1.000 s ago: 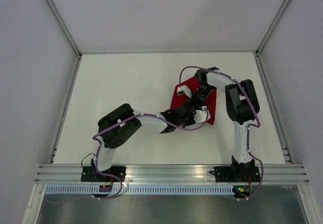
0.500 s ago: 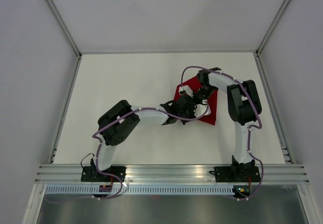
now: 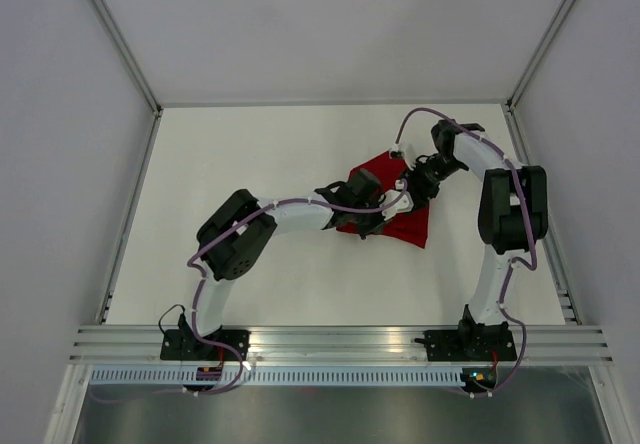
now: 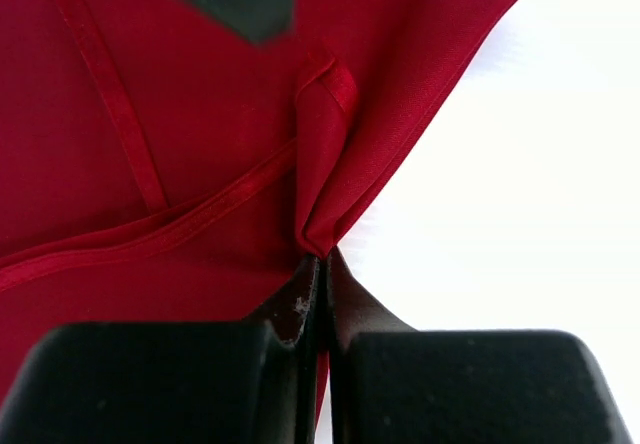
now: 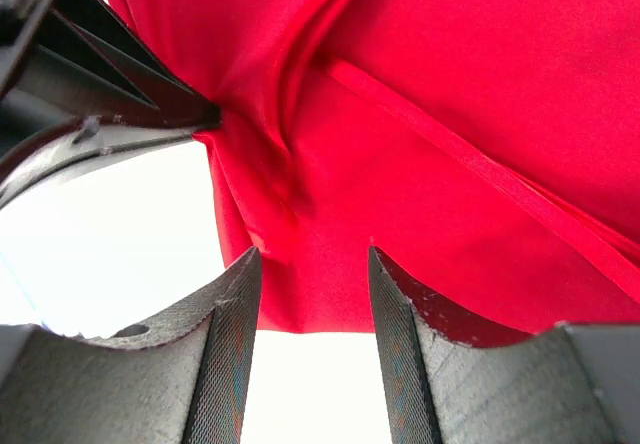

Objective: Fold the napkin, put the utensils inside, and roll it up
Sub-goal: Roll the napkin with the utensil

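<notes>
While L tool (image 4: 318, 269) pinches napkin (image 4: 150, 114) fold, R tool (image 5: 312, 274) stands wide, unloaded.

White table (image 3: 250, 154), grey walls (image 3: 60, 164), aluminium rail (image 3: 340, 342)

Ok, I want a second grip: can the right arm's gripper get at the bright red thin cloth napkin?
Probably yes. The right gripper stands open, the red cloth napkin right at its fingertips with nothing between. The left gripper, shut on a fold close by, might crowd it.
</notes>
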Controlling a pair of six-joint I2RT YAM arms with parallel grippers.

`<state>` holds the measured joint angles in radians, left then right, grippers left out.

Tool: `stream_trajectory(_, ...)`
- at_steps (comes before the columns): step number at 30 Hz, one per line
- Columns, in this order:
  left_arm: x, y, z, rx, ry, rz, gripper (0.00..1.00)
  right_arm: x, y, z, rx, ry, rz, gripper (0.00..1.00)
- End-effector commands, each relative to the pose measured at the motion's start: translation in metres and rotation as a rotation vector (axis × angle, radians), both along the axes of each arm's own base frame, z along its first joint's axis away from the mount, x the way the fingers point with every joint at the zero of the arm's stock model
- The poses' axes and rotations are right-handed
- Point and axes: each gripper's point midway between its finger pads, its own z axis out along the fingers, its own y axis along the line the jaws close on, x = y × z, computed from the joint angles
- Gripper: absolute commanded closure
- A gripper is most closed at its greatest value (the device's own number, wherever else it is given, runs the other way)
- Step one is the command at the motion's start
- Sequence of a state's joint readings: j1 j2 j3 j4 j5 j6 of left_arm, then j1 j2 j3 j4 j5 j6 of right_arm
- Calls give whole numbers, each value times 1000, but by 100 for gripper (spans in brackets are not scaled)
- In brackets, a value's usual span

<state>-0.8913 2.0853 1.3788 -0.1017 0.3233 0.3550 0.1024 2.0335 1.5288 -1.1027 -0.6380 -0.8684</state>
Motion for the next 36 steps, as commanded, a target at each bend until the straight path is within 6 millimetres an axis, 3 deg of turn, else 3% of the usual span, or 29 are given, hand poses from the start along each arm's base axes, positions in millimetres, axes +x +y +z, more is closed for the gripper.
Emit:
stream_trajectory(1,-30,16,-27,79,222,4,98,11,1,34,111,-91,-56,47)
stream_trajectory(3,-27,14,-23,74,261,16,98,18,-4,47,123,-166,-77,48)
stream_trajectory(7,-25,11,-17,77,360,32,98,13,-14,57,120,-278,-113,47)
stream_trajectory(8,-27,15,-23,96,398,42,98,15,-14,68,125,-339,-109,47)
stream_trajectory(10,-25,11,-16,84,434,51,98,5,-14,64,125,-359,-105,47)
stream_trajectory(11,-28,14,-21,103,474,56,98,7,-15,74,125,-430,-90,47)
stream_trajectory(13,-25,10,-15,87,514,64,98,-5,-16,67,122,-450,-81,47)
stream_trajectory(14,-28,13,-22,109,551,72,98,-4,-16,75,122,-511,-73,46)
stream_trajectory(16,-27,9,-18,98,592,74,98,-16,-16,65,118,-522,-48,45)
stream_trajectory(17,-27,8,-19,101,608,76,98,-17,-16,68,116,-555,-41,45)
stream_trajectory(21,-30,11,-28,130,697,106,98,-36,-12,49,93,-570,15,45)
stream_trajectory(23,-28,10,-26,124,718,111,98,-36,-9,50,76,-620,30,45)
stream_trajectory(24,-29,9,-25,119,735,108,98,-43,-4,39,47,-616,54,45)
stream_trajectory(28,-31,7,-26,123,779,113,98,-39,15,27,-15,-713,93,44)
stream_trajectory(36,-33,5,-26,120,823,123,98,-45,47,6,-37,-694,168,43)
